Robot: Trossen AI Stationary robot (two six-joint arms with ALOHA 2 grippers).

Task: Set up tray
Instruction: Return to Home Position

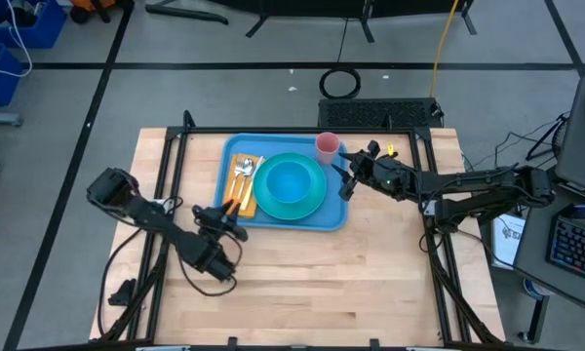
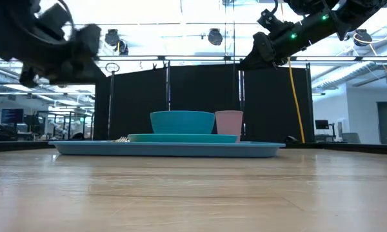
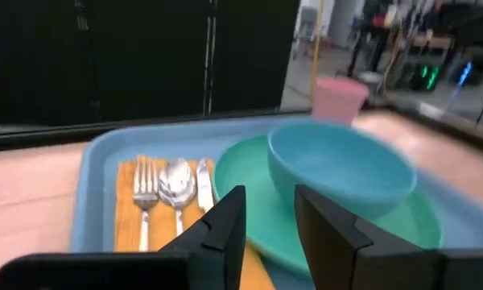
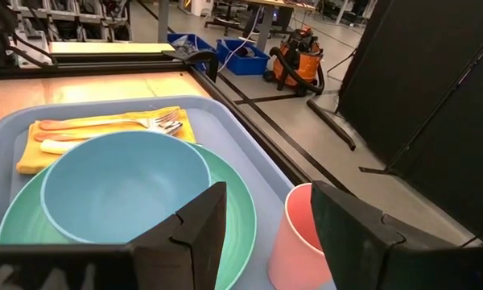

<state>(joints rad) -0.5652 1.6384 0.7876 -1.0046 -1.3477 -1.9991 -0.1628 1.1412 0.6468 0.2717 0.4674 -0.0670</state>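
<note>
The wooden table (image 1: 302,283) fills the middle of the high view. The light-blue tray (image 1: 283,142) lies flat on its upper centre, long side running left to right.

The left arm reaches in from the lower left. Its left gripper (image 1: 226,209) hovers over the tray's lower-left corner, above the near end of the napkin. In the left wrist view the fingers (image 3: 225,221) stand clearly apart with nothing between them.

The right arm stretches in from the right edge, and the right gripper (image 1: 344,182) sits at the tray's right rim, just below the cup. Its fingers (image 4: 195,221) are likewise spread and hold nothing. The low view shows both grippers raised well above the tabletop.

On the tray, a round teal plate (image 1: 273,207) takes up the centre and right, and a blue bowl (image 1: 290,181) stands in the middle of it. An orange-yellow napkin (image 3: 126,209) lies flat along the tray's left part, beside the plate. A pink cup (image 1: 327,147) stands upright in the tray's upper-right corner, just beside the plate's rim.

Three pieces lie side by side on the napkin — fork (image 3: 145,189), spoon (image 3: 177,184) and knife (image 3: 204,184), with the knife nearest the plate.
</note>
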